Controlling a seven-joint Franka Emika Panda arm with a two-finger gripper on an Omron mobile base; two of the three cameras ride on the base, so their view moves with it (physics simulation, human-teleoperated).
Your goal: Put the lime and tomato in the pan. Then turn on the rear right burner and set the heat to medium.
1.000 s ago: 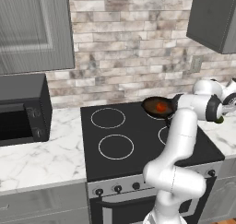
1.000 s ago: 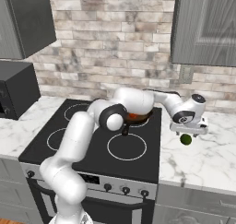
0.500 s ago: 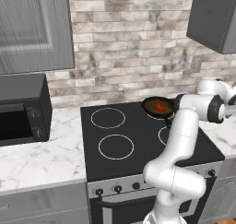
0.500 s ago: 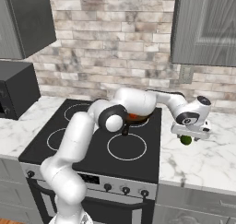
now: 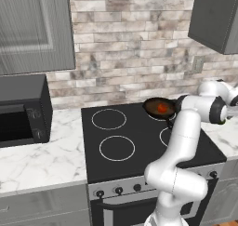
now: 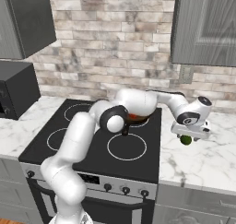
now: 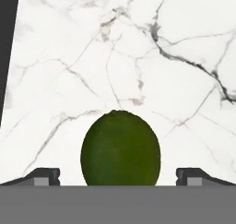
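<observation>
- Kitchen scene: brick wall behind, grey cabinets above, white marble tabletop (image 6: 207, 163) on both sides of a black glass cooktop (image 5: 139, 160)
- microwave (image 5: 21, 111) sits on the tabletop left of the cooktop, well apart from the work area
- pan (image 5: 158, 108) is on the rear right burner (image 6: 142, 122), mostly hidden by the arm in the right base view; short black handle points toward the front
- tomato (image 5: 162, 108) lies inside the pan, red-orange against the dark base
- lime (image 7: 120, 148) lies on the marble tabletop just right of the cooktop, outside the pan; also visible at (image 6: 185, 139) under the hand
- gripper (image 7: 118, 177) is low over the lime, jaws spread fully wide, one finger tip on each side of the fruit with a clear gap to each
- nothing is held; fingers (image 7: 44, 176) are not touching the lime in the hand view
- gripper in the right base view (image 6: 189, 136) is right above the lime, arm reaching across the cooktop past the pan
- three other burner rings show plain white outlines; knobs (image 6: 124, 191) run along the front panel under the glass
</observation>
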